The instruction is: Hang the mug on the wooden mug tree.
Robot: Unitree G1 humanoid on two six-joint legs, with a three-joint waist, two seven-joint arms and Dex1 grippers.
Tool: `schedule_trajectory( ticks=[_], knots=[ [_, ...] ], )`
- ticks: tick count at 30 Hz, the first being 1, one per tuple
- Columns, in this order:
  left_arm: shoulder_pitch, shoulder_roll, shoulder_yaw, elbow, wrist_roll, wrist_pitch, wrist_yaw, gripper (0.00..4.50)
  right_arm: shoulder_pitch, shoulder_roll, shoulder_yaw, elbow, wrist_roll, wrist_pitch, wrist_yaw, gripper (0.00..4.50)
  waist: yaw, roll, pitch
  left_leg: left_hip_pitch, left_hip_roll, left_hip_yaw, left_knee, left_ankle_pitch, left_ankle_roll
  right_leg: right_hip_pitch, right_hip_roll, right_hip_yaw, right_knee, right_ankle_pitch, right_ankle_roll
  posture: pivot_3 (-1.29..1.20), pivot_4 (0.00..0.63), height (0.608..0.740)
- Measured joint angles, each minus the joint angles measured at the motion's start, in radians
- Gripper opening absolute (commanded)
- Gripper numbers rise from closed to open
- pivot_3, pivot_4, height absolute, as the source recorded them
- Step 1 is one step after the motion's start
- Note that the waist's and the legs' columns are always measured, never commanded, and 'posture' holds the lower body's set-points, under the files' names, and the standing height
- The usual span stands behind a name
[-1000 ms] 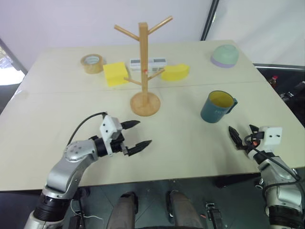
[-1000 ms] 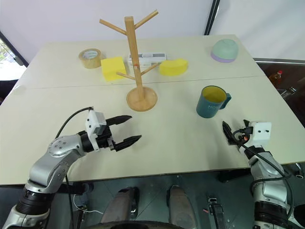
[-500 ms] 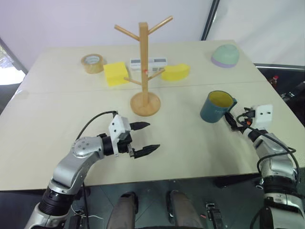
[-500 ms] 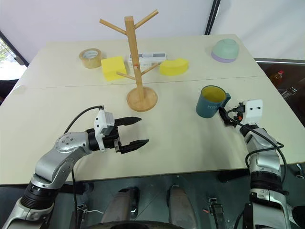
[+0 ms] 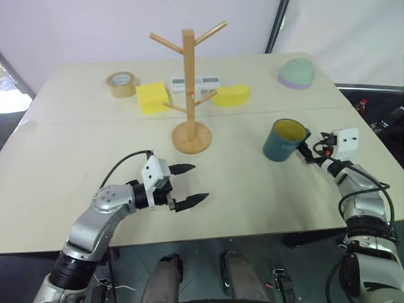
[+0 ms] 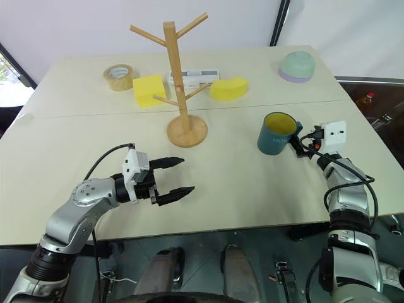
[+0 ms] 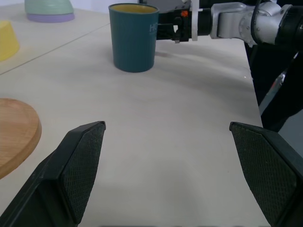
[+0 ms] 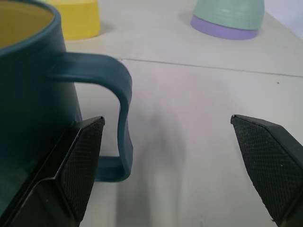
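The right gripper (image 8: 168, 165), jaws wide, has the mug (image 5: 283, 140) handle just inside one finger, seen up close by its wrist camera. The mug stands right of the wooden mug tree (image 5: 189, 95). The left gripper (image 5: 189, 185) gapes empty before the tree's base.

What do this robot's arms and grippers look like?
Both arms are silver-grey metal with black joints. Each wrist carries a white box-shaped camera housing and a looping black cable. The left gripper and right gripper each have two black pointed fingers with cross-hatched textured pads.
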Motion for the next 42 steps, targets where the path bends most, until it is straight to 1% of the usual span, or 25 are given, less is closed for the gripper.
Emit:
schedule_trajectory(
  ticks=[1,3,7,9,10,15,18,21,23,25,28,31,32,37,39,42],
  knots=[
    [0.000,0.000,0.000,0.000,0.000,0.000,0.000,4.50,-0.003,0.000,0.000,0.007,0.000,-0.004,0.006,3.94,0.000,0.000,0.000,0.000,0.000,0.000,0.000,0.000,0.000,0.000,0.000,0.000,0.000,0.000,0.000,0.00,0.150,0.740],
    [0.000,0.000,0.000,0.000,0.000,0.000,0.001,4.50,-0.008,0.000,0.001,0.020,0.000,-0.014,0.019,3.21,0.000,0.000,0.000,0.000,0.000,0.000,0.000,0.000,0.000,0.000,0.000,0.000,0.000,0.000,0.000,0.00,0.150,0.740],
    [0.000,0.000,0.001,0.000,0.001,0.000,0.003,4.50,-0.009,0.002,0.001,0.031,0.008,-0.026,0.053,1.24,0.000,0.000,0.000,0.000,0.000,0.000,0.000,0.000,0.000,0.000,0.000,0.000,0.000,0.000,0.000,0.00,0.150,0.740],
    [0.000,0.000,0.001,0.000,0.001,0.000,0.006,4.50,-0.009,0.004,0.001,0.031,0.012,-0.034,0.072,0.13,0.000,0.000,0.000,0.000,0.000,0.000,0.000,0.000,0.000,0.000,0.000,0.000,0.000,0.000,0.000,0.00,0.150,0.740],
    [0.000,0.000,0.001,0.000,0.001,0.000,0.006,4.50,-0.009,0.005,-0.001,0.030,0.020,-0.038,0.079,0.05,0.000,0.000,0.000,0.000,0.000,0.000,0.000,0.000,0.000,0.000,0.000,0.000,0.001,0.000,0.000,0.00,0.150,0.740],
    [0.000,-0.001,0.004,0.000,0.001,0.002,0.010,4.50,-0.004,0.006,-0.001,0.007,0.034,-0.042,0.089,0.05,0.000,0.000,0.000,0.001,0.000,0.000,0.000,0.000,0.000,0.001,0.000,0.000,0.000,0.000,0.000,0.00,0.150,0.740],
    [-0.002,-0.003,0.024,0.004,0.001,0.001,0.026,4.50,0.027,0.000,0.008,-0.060,0.017,-0.039,0.067,0.05,0.001,0.000,0.000,0.001,0.000,0.000,0.000,0.000,0.000,0.001,0.000,0.000,0.001,0.000,0.000,0.00,0.150,0.740],
    [-0.005,0.000,0.054,0.033,0.008,-0.009,0.041,4.50,0.073,-0.042,0.047,-0.231,-0.027,-0.011,0.062,0.05,0.000,0.001,0.001,0.001,0.000,0.000,0.000,0.000,0.000,0.000,0.000,0.000,0.001,0.000,0.000,0.00,0.150,0.740],
    [-0.005,0.008,0.085,0.064,0.020,-0.033,0.049,4.50,0.100,-0.100,0.084,-0.385,-0.047,0.031,0.093,0.05,-0.001,0.002,0.001,0.001,0.000,0.000,0.000,0.000,0.000,0.000,0.000,0.000,0.001,0.000,0.000,0.00,0.150,0.740],
    [-0.010,0.025,0.122,0.113,0.034,-0.064,0.059,4.50,0.097,-0.163,0.130,-0.589,-0.032,0.136,0.141,0.05,-0.004,0.003,0.001,0.001,0.001,0.000,0.000,0.000,0.000,-0.002,0.001,0.000,0.002,0.000,0.000,0.00,0.150,0.740],
    [-0.022,0.047,0.168,0.185,0.058,-0.111,0.068,4.50,0.007,-0.232,0.206,-0.851,0.020,0.303,0.211,0.05,-0.007,0.003,0.001,0.001,0.002,-0.002,0.000,0.000,0.000,-0.002,0.002,-0.001,0.003,0.000,0.000,0.00,0.150,0.740],
    [-0.039,0.053,0.194,0.236,0.070,-0.144,0.067,4.50,-0.134,-0.256,0.299,-0.994,0.053,0.473,0.246,0.05,0.000,0.002,0.001,0.000,0.002,-0.002,0.000,0.000,0.000,-0.002,0.001,-0.001,0.001,0.000,0.000,0.00,0.150,0.740],
    [-0.046,0.054,0.199,0.243,0.070,-0.153,0.067,4.50,-0.190,-0.255,0.347,-1.030,0.052,0.531,0.255,0.05,0.001,0.002,0.001,-0.001,0.002,-0.001,0.000,0.000,0.000,-0.003,0.000,-0.001,0.001,0.000,0.000,0.00,0.150,0.740],
    [-0.057,0.054,0.219,0.250,0.070,-0.159,0.072,4.50,-0.377,-0.227,0.556,-1.043,-0.016,0.700,0.267,0.05,0.010,0.002,0.001,-0.007,0.000,0.000,-0.001,0.000,0.000,-0.008,-0.005,-0.001,0.000,0.000,0.000,0.00,0.150,0.740],
    [-0.051,0.050,0.221,0.249,0.070,-0.159,0.077,4.50,-0.438,-0.195,0.604,-1.015,-0.042,0.763,0.264,0.05,0.008,0.002,0.001,-0.010,-0.001,0.000,0.000,0.000,0.000,-0.011,-0.005,-0.001,0.000,0.000,0.000,0.00,0.150,0.740],
    [-0.046,0.037,0.219,0.241,0.069,-0.159,0.086,4.50,-0.504,-0.145,0.627,-0.978,-0.059,0.836,0.249,0.05,0.006,0.002,0.001,-0.012,-0.001,0.000,0.000,0.000,0.000,-0.014,-0.005,-0.001,0.001,0.001,0.000,0.00,0.150,0.740]
  ],
)
